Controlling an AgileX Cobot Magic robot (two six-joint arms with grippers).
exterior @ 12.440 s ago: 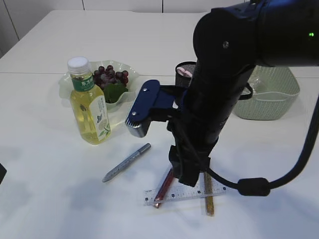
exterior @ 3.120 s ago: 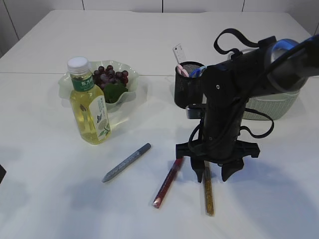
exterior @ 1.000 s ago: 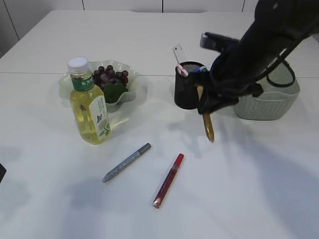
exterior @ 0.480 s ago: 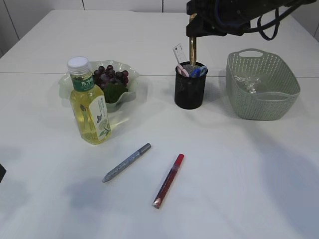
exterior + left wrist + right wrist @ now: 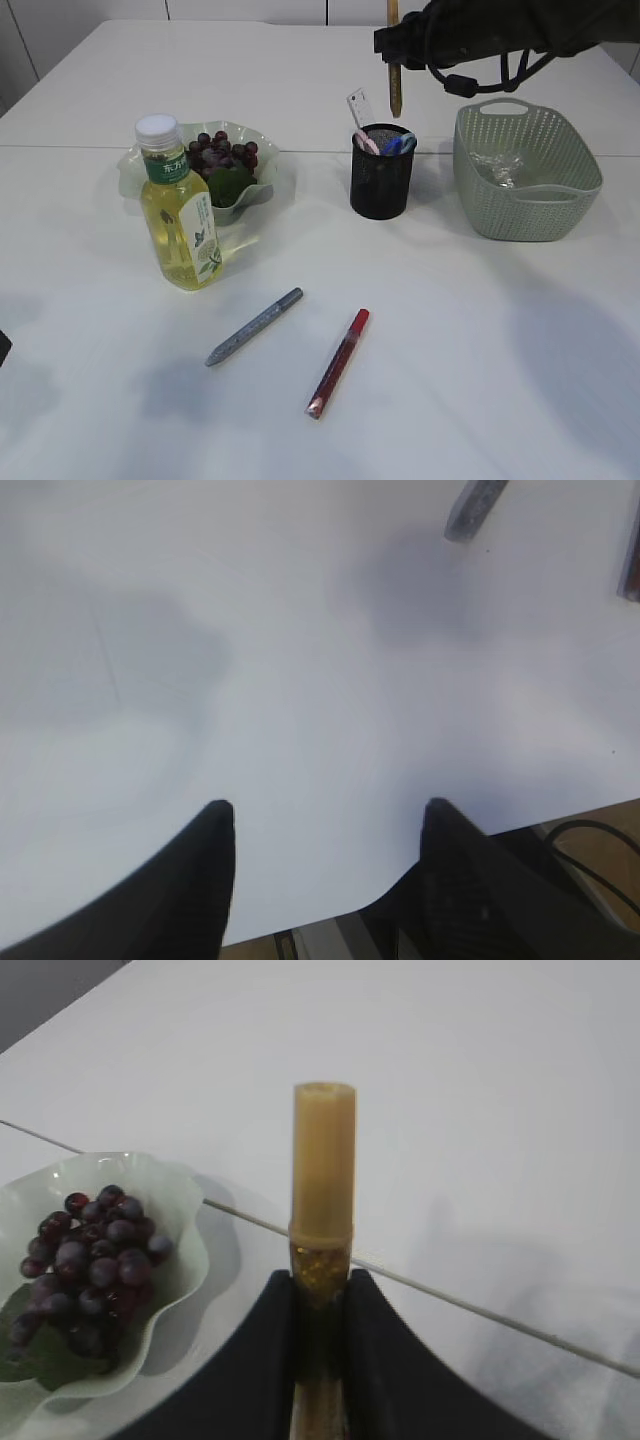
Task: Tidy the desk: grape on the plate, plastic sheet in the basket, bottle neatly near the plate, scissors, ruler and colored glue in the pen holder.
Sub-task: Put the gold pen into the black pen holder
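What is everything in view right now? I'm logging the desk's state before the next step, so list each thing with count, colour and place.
Gold glitter glue tube: 1, gold, held upright above the holder.
Black mesh pen holder: 1, black, centre back, items inside.
Red glue tube: 1, red, lying front centre.
Silver glue tube: 1, silver-grey, lying left of the red one.
Yellow drink bottle: 1, white cap, upright by the plate.
Pale green plate: 1, back left.
Grapes: 1 bunch, dark purple, on the plate.
Green woven basket: 1, right.
Right gripper: shut on the gold tube.
Left gripper: open, empty.
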